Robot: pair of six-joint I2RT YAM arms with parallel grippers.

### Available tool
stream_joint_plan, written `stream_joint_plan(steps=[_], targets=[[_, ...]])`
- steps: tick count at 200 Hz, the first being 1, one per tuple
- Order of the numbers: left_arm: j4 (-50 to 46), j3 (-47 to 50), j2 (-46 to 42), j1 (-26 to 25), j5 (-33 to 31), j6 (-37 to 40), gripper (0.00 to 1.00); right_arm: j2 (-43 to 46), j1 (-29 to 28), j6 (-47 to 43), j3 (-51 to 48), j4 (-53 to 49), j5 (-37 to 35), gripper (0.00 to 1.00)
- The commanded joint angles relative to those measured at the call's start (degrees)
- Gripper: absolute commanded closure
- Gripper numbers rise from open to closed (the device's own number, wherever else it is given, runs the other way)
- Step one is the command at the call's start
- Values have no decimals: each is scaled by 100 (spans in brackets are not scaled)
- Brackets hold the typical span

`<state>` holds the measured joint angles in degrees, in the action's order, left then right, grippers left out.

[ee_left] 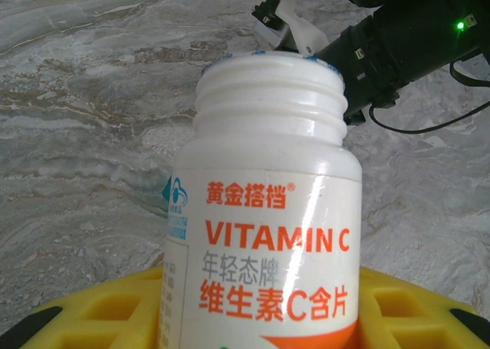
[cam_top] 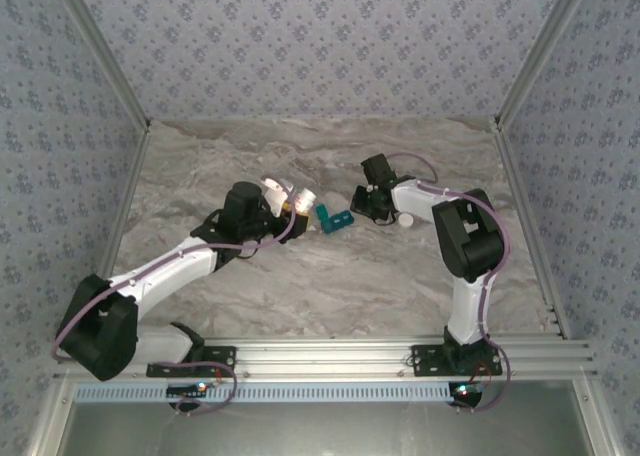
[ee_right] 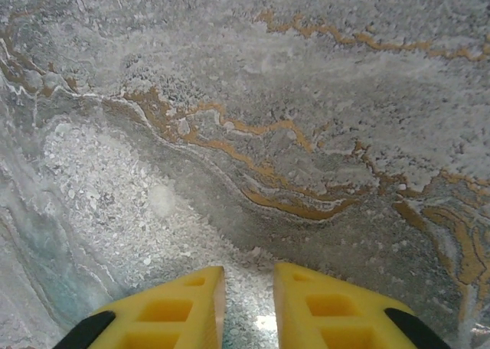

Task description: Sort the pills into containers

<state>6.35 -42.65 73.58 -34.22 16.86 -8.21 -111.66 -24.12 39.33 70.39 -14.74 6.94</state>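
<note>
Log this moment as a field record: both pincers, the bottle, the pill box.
left pincer: shut on the Vitamin C bottle
Vitamin C bottle: white, cap off, mouth open
right pincer: shut, low over the marble table; holds nothing
pill box: teal, lying on the table between the two pincers
</note>
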Motion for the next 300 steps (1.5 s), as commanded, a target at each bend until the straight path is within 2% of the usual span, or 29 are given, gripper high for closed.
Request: stream_joint_plan(steps=[1,51,151,207,220,240,274,300], targets=[[68,46,-107,7,-16,-65,100,34,-79,68,-59,-50,97,77],[-2,76,-131,11,-17,-23,100,214,-195,160,-157,58,209,81],[-117,125,-71,27,10,28,100,599,-687,312,-611,153,379,82],[45,450,-65,36,-50,-3,100,1202,-434,223,-1100,347,182,80],[76,517,-22,32,-72,3,100,1353,-393,98,-1168,382,100,77],[87,560,106,38,-65,7,100,1576,-365,-175,-1259,530,36,68],[241,683,376,38,-31,-32,100,1719,-442,-643,-1257,683,96,42],[291,697,620,33,17,-45,100,1589,-512,-764,-1180,720,183,35]])
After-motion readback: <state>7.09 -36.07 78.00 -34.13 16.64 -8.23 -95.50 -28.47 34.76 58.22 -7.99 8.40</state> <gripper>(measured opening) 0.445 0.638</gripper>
